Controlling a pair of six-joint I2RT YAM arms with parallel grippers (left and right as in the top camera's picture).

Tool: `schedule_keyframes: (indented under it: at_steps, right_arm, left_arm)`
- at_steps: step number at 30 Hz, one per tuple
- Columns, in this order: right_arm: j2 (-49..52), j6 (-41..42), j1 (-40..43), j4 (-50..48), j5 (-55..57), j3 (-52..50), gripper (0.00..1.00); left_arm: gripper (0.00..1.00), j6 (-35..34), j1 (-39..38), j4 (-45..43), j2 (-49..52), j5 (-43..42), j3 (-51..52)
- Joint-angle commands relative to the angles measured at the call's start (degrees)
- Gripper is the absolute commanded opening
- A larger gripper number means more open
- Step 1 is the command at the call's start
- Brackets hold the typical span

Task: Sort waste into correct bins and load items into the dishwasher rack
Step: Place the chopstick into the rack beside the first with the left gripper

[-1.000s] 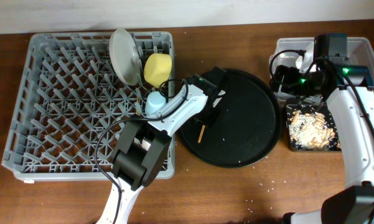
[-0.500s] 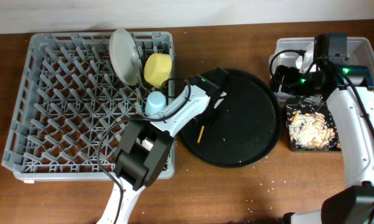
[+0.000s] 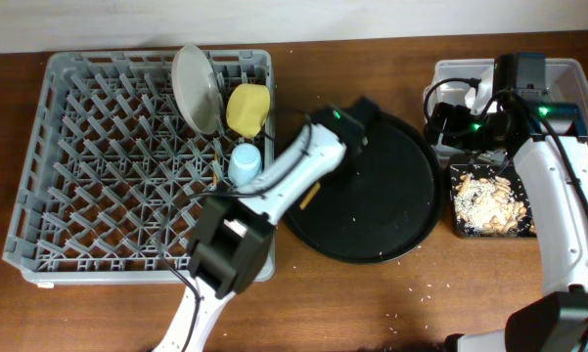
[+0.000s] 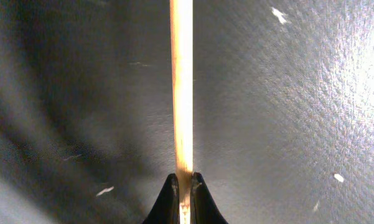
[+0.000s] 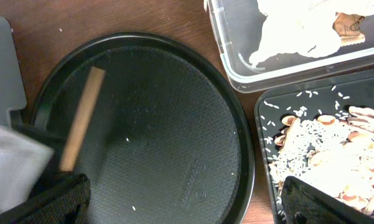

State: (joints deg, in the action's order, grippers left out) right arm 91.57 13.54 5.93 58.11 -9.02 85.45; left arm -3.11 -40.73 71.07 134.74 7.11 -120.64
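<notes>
My left gripper (image 3: 350,122) is over the large round black tray (image 3: 391,210). In the left wrist view its jaws (image 4: 182,186) are shut on one end of a wooden chopstick (image 4: 182,93). The chopstick also shows in the overhead view (image 3: 310,196) and in the right wrist view (image 5: 82,118). My right gripper (image 3: 452,122) is open and empty (image 5: 187,205) by the bins. The clear tub (image 3: 567,73) holds white tissues (image 5: 299,25) and a gold-brown wrapper (image 5: 348,25). The black rectangular tray (image 3: 489,200) holds food scraps. The grey rack (image 3: 78,147) holds the white plate (image 3: 194,88), yellow bowl (image 3: 248,108) and blue cup (image 3: 245,163). The small white cup is out of view.
The round black tray lies between the rack and the bins, with a few white crumbs on it. Small crumbs dot the brown table (image 3: 421,293) in front. The right arm's cables hang over the clear tub.
My left gripper has moved up a little over the round tray, carrying the chopstick with it. The right arm has not moved.
</notes>
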Motion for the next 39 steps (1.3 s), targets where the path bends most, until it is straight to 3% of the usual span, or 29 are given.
schedule_keyframes:
  at_steps: [1, 6, 10, 14, 18, 23, 33, 34, 35, 39]
  right_arm:
    - [-1.7, 0.3, 0.1, 0.0, 0.7, 1.1, 0.99]
    - [-1.7, 0.3, 0.1, 0.0, 0.7, 1.1, 0.98]
    - [-1.7, 0.3, 0.1, 0.0, 0.7, 1.1, 0.98]
    - [-1.7, 0.3, 0.1, 0.0, 0.7, 1.1, 0.98]
    - [-1.7, 0.3, 0.1, 0.0, 0.7, 1.1, 0.99]
    - [-1.7, 0.3, 0.1, 0.0, 0.7, 1.1, 0.99]
    - [-1.7, 0.3, 0.1, 0.0, 0.7, 1.1, 0.98]
    - [-1.7, 0.3, 0.1, 0.0, 0.7, 1.1, 0.98]
    - [-1.7, 0.3, 0.1, 0.0, 0.7, 1.1, 0.98]
    - [-1.7, 0.3, 0.1, 0.0, 0.7, 1.1, 0.99]
  left_arm:
    - [0.0, -5.3, 7.1, 10.1, 0.0, 0.6, -14.2]
    - [0.0, -5.8, 14.4, 25.8, 0.0, 0.5, -28.7]
    - [0.0, -5.9, 20.2, 25.7, -3.2, -5.1, -28.7]
    - [0.0, -6.0, 23.9, 25.7, -8.0, -5.2, -19.3]
    - [0.01, -11.3, 27.8, 24.3, -11.9, 1.7, -5.9]
    - [0.01, -11.5, 28.5, 20.5, -13.0, 3.3, 5.6]
    - [0.0, -12.1, 28.9, 17.7, -13.0, 4.6, 14.9]
    - [0.04, -12.1, 28.9, 17.6, -13.1, 4.5, 14.9]
    - [0.15, -12.0, 28.9, 17.6, -13.3, 4.5, 14.9]
    - [0.42, -12.0, 28.7, 17.4, -14.3, 4.3, 14.7]
